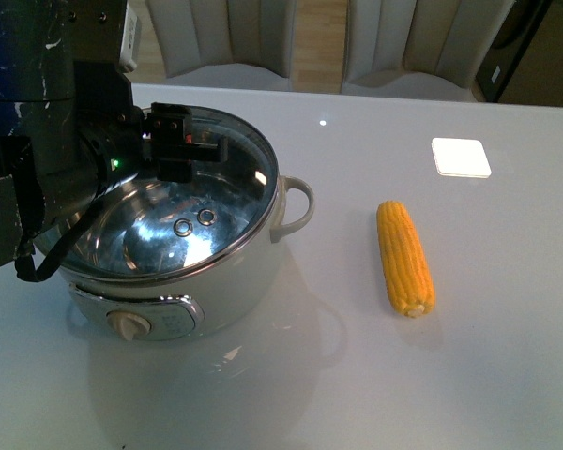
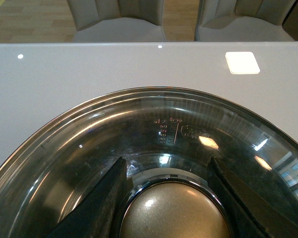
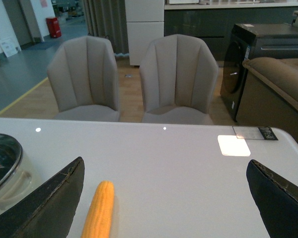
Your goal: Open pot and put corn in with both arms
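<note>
left wrist view: left end effector straddles the knob of the lid seated on the pot, grip unclear; a loose pinch could drop it. right end effector gapes empty; corn lies on the counter.

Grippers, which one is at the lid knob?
The left gripper: its fingers flank the bronze-coloured knob. The right gripper hangs open over the table beside the corn.

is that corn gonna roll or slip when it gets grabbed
The corn looks round and tapered, lying on a glossy table, so a sideways nudge would probably roll it in an arc. It seems stiff, so it should lift in one piece. The kernel rows likely give some grip.
</note>
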